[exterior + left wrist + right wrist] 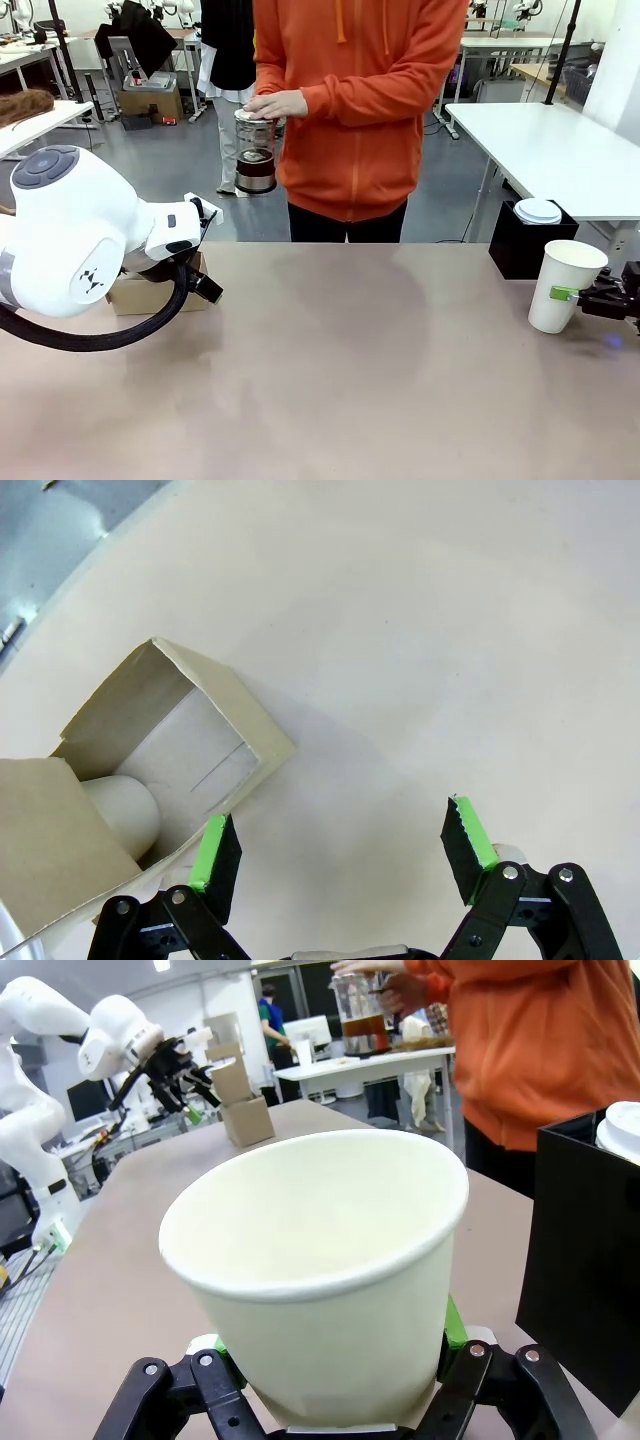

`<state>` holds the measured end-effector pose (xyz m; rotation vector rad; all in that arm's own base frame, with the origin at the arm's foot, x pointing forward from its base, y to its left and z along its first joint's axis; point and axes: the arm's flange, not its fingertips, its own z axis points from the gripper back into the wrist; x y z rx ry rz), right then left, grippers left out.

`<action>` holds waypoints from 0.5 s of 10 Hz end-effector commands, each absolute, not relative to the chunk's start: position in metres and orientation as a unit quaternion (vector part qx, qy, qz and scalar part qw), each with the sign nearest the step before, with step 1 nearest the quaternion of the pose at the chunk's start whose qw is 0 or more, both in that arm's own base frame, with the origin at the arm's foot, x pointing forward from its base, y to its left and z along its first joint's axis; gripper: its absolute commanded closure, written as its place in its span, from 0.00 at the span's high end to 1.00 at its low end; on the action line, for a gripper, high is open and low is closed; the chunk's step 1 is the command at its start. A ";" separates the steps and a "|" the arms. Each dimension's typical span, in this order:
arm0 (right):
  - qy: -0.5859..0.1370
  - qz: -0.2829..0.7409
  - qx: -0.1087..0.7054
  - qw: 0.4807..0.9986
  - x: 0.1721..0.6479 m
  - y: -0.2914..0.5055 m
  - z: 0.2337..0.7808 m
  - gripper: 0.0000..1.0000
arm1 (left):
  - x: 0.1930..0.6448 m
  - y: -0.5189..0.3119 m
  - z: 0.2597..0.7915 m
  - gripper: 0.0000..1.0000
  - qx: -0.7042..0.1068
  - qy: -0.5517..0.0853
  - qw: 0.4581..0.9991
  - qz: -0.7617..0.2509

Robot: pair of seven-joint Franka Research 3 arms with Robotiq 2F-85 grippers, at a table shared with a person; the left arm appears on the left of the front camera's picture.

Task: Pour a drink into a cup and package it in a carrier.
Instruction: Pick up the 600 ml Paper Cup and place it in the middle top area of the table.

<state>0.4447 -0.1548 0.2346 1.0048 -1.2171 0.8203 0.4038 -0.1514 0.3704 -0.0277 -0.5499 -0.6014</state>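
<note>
Pouring has not begun: the right tool grips the unlidded cup, the left tool hangs open by the carrier, and the next move should bring the cup to the pitcher held by the person.

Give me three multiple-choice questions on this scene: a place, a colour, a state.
1. Where is the clear glass pitcher of amber-brown drink? A on the floor; B held by the person in orange; C in a sink.
2. What colour is the box beside the tall white paper cup? A black; B red; C yellow.
3. That cup is: A lidded; B tipped over; C open-topped, clamped by the right gripper.
Answers: B, the person's hand grips its top; A, its sides are black; C, its rim is bare and green pads press both sides.
</note>
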 end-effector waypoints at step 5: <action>-0.525 0.334 0.463 0.631 0.430 -0.154 0.272 0.80 | 0.404 -0.151 0.370 1.00 -0.014 -0.267 0.918 -0.293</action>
